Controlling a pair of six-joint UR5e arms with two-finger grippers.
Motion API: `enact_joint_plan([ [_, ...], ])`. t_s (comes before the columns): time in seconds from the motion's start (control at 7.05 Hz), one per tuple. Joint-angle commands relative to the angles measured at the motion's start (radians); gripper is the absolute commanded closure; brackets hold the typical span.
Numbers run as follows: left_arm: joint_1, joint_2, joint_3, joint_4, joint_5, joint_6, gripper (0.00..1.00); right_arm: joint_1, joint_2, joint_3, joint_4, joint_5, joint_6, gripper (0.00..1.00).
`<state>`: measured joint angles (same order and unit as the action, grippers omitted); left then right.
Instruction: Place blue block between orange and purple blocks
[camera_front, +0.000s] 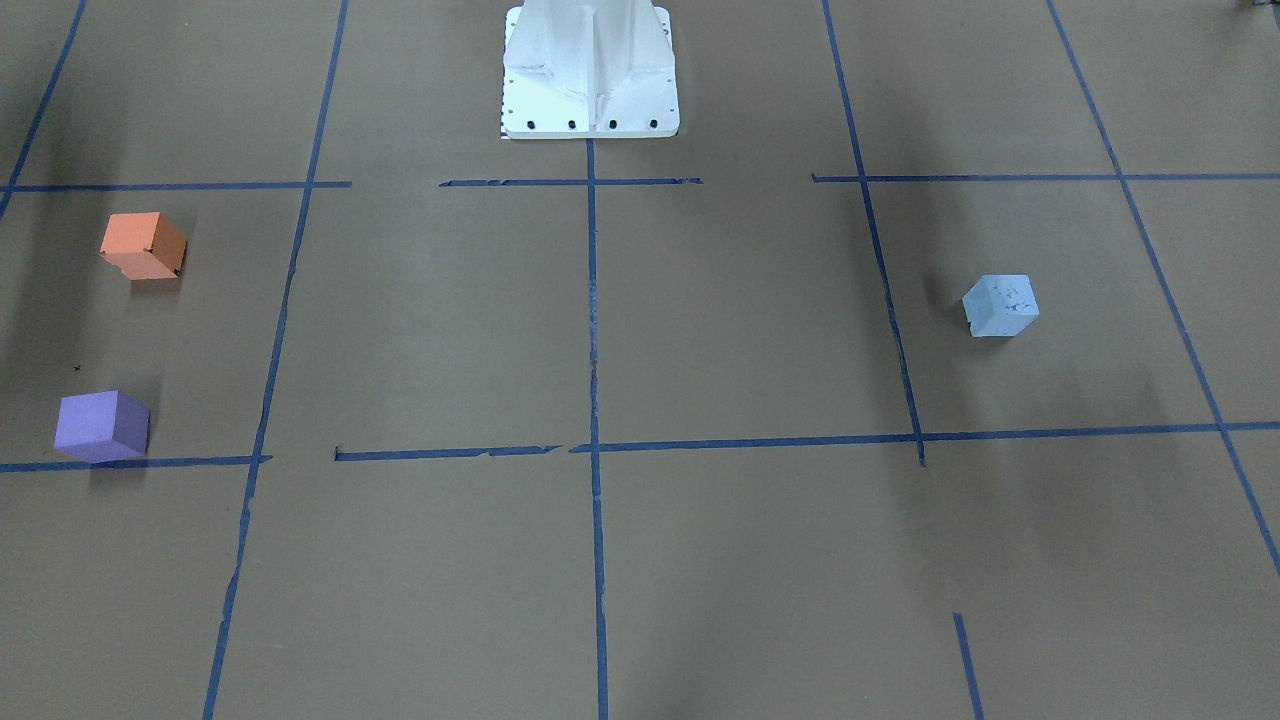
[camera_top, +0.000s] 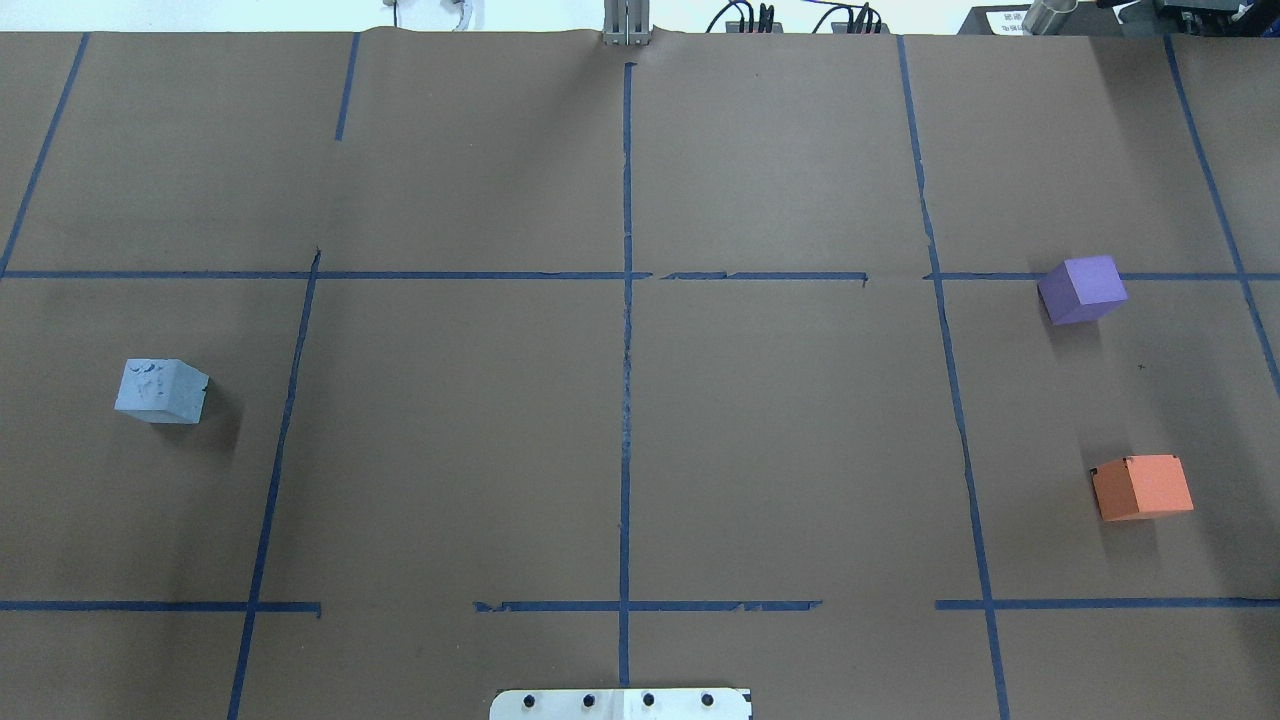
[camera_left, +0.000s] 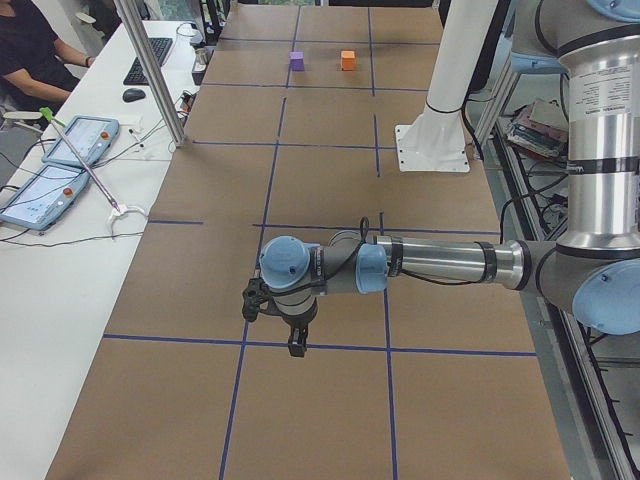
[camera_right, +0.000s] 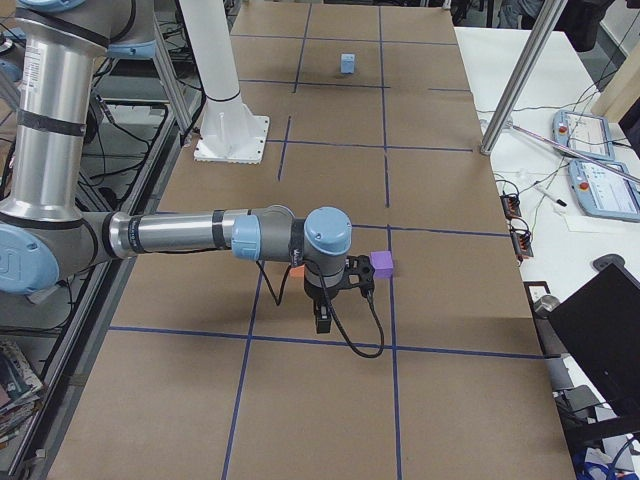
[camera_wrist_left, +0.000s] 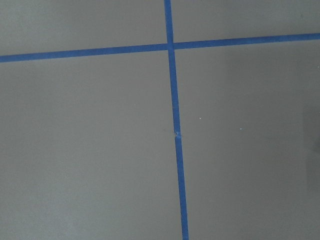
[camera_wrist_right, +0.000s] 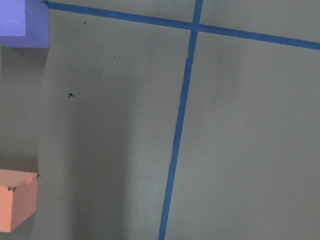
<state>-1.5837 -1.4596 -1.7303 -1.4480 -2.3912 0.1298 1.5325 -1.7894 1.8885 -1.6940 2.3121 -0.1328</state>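
- Orange block: sits on the table toward its right end. Of the three blocks it is nearest the robot's edge.
- Blue block: stands toward the table's left end, roughly midway between the robot's edge and the far edge, and well apart from the other two blocks. No gripper is on it, so the pick-up is judged not yet begun.
- Purple block: lies toward the right end, farther from the robot's edge than the orange block. The space between the two does not yet hold the blue block. Judged remaining is the whole task: grasp, carry along the table's length, and set down in that space.
- Left gripper: hangs pointing down over the table's left end, with the forearm stretched out level. Its wrist view shows only table and blue tape lines. Whether the fingers are apart or together cannot be told.
- Right gripper: hangs pointing down at the right end, near the purple block, with the forearm likewise level. Its finger state cannot be told either.
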Motion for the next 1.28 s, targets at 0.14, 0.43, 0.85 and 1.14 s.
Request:
enact_joint_plan([
  [0.14,0.011,-0.01,-0.011,-0.023,0.003,-0.006,0.0,-0.002,-0.002,0.006,0.0,0.007,0.002,0.0],
  [0.43,0.011,-0.001,-0.006,-0.025,0.003,-0.002,0.0,-0.002,-0.002,0.004,-0.001,0.009,0.01,0.0],
  [0.85,0.013,-0.011,-0.017,-0.025,0.004,-0.006,0.0,-0.002,-0.002,0.003,-0.001,0.009,0.009,0.0],
  [1.14,0.013,-0.008,-0.02,-0.023,0.003,-0.006,0.0,-0.002,-0.002,0.0,-0.003,0.009,0.01,0.0],
])
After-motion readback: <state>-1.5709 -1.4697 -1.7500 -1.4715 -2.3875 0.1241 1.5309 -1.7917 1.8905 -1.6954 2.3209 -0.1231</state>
